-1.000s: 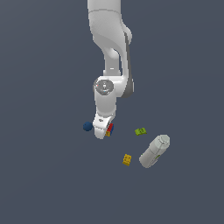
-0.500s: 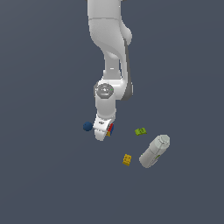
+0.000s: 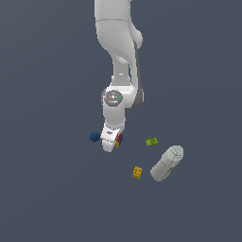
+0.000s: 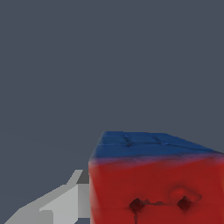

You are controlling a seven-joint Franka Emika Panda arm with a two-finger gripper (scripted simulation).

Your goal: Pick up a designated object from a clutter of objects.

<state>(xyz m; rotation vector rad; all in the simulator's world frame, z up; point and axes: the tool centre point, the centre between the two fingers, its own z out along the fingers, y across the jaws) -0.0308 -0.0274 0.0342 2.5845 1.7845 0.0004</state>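
Dark grey counter (image 3: 47,189) filled the frame; at its centre the multicoloured cube (image 3: 119,140) was held by the fingers (image 4: 65,205), closed against it.

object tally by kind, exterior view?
Ball: 1
Multicoloured cube: 1, mostly hidden behind the gripper
Small bricks: 2, green and yellow
Pale grey bottle: 1
Total: 5

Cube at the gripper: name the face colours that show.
The cube shows a red face and a blue face, clearest in the wrist view.
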